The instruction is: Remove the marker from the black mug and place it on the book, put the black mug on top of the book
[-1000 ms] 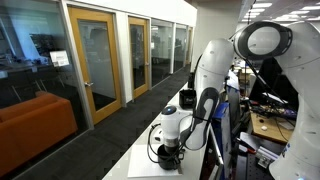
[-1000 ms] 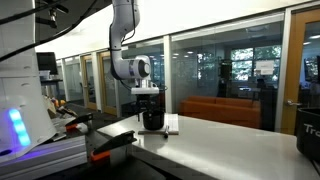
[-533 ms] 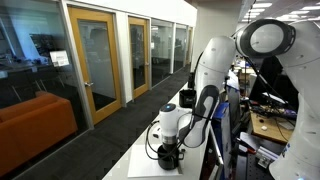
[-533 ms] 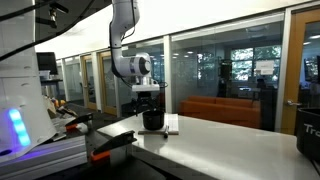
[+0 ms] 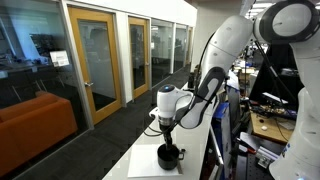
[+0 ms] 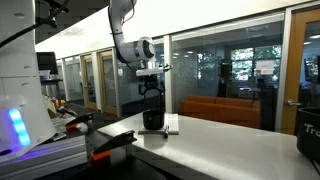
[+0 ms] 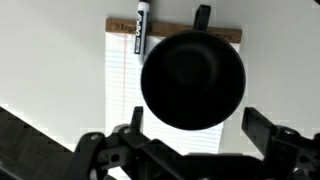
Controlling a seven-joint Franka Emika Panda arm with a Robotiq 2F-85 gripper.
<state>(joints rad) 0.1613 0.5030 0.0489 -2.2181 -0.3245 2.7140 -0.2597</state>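
The black mug (image 7: pixel 193 80) stands upright on the book (image 7: pixel 118 90), a white lined pad with a brown edge, its handle pointing away. The marker (image 7: pixel 140 27) lies on the book beside the mug, near the brown edge. My gripper (image 7: pixel 198 125) is open and empty, straight above the mug with a finger on each side and clear of it. In both exterior views the gripper (image 5: pixel 167 128) (image 6: pixel 151 92) hangs a little above the mug (image 5: pixel 169 156) (image 6: pixel 152 120). The book (image 6: pixel 170 131) shows as a thin slab under the mug.
The white table (image 6: pixel 220 145) runs on past the book. A larger black vessel (image 6: pixel 308 133) stands at its far end. Cluttered equipment (image 6: pixel 70 125) sits beside the table edge. Desks with gear (image 5: pixel 265 125) lie behind the arm.
The gripper was down around the mug; it has opened and risen up and sideways, leaving the mug standing on the book.
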